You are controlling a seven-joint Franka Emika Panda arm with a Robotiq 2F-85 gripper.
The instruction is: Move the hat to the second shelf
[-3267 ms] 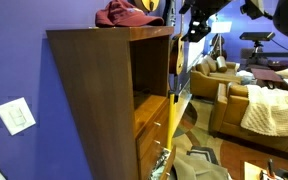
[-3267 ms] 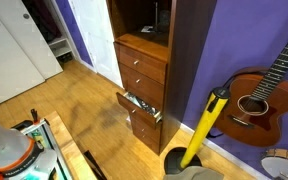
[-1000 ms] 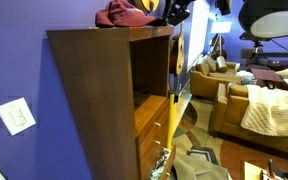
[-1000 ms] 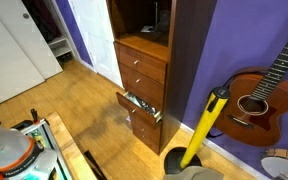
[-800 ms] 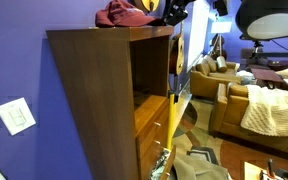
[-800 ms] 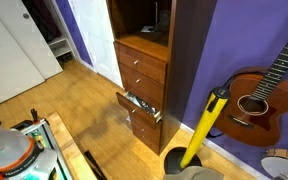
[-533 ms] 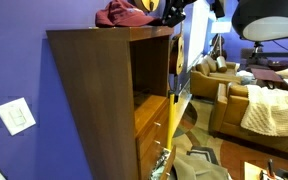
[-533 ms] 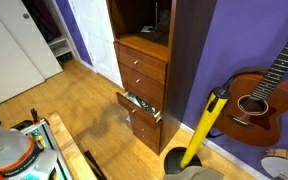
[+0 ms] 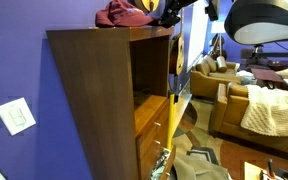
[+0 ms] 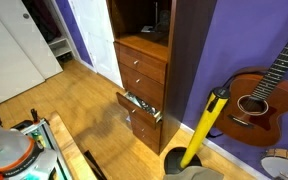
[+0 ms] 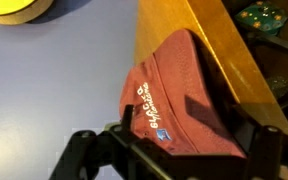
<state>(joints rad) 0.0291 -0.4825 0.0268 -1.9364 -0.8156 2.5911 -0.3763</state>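
- Now we see the hat [image 9: 124,14] lying on the bookcase [image 9: 89,90] top, well above the second shelf [image 9: 150,108]
- Up close in the wrist view, we find the gripper [image 11: 174,150] spread wide, its fingers [image 11: 79,150] either side of the hat

One maroon hat [image 11: 179,100], one dark bookcase [image 9: 94,90], one acoustic guitar [image 10: 256,100], one white light switch [image 9: 16,116], one gripper [image 11: 174,150]

Purple walls [image 9: 14,55]; wooden floor [image 10: 84,95]; tan sofas [image 9: 230,108]

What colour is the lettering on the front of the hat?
White lettering on the maroon hat; clearest in the wrist view.
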